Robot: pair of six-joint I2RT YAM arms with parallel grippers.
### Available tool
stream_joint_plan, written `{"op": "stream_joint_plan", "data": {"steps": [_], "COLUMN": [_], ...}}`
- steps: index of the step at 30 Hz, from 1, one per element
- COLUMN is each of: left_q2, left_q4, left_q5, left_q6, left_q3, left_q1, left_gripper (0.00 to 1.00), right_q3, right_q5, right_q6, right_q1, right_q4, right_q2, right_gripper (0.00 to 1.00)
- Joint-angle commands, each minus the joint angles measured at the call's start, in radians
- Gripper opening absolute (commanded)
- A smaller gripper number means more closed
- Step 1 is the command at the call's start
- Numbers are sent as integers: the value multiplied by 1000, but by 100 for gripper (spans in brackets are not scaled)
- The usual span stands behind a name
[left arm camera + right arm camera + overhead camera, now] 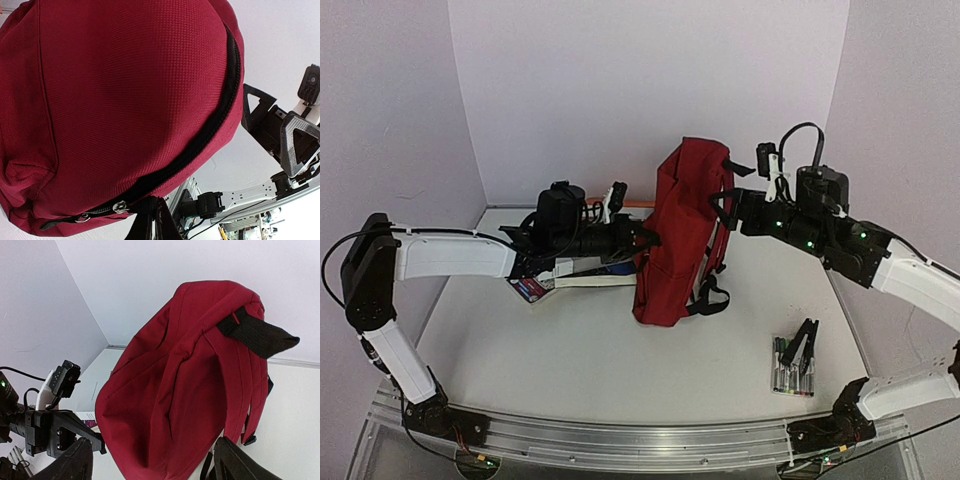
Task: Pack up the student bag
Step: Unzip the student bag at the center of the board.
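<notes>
Books [582, 275] lie on the worktop [580, 350], unpacked. The left gripper [638, 238], shut, seems to pinch the upright bag [675, 235] mid-worktop, zip apparently closed. The right gripper [725, 210] gapes, empty. Pens [793, 365] wait outside, so packing looks barely begun.

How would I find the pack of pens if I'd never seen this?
Find the big red student bag standing on the white table. Look toward the near right corner: the pack of pens lies flat there. It's alone on that side, small and colourful, with a black clip on top.
</notes>
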Motion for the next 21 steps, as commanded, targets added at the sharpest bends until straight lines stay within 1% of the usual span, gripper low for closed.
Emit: {"op": "stream_joint_plan", "data": {"steps": [1,3,5,7,9,11,15,18,21], "left_q2": [-47,-46,-46,-48,-51,-54,-55,-58,-58], "left_q4": [93,97,97,98,99,99,100,99,99], "left_q5": [-22,-24,-25,-25,-25,-25,-24,-22,-20], "left_q6": [-33,-35,-38,-39,-42,-41,-44,-44,-46], "left_q3": [-12,-13,-14,-16,-18,-20,-22,-21,-24], "left_q1": [8,9,10,12,12,13,15,16,17], "left_gripper": [0,0,0,0,0,0,0,0,0], "right_q3": [-53,-75,-96,-104,-114,-113,-81,-41,7], "right_q5": [32,49,117,245,332,375,477,499,495], "right_q6": [68,79,96,139,192,244,330,341,314], "right_q1": [56,104,180,243,283,304,325,328,327], "right_q4": [15,33,49,59,75,112,122,127,133], "right_q2": [-22,-8,19,51,88,131,232,304,371], "right_gripper": [75,70,68,65,63,63,61,60,57]}}
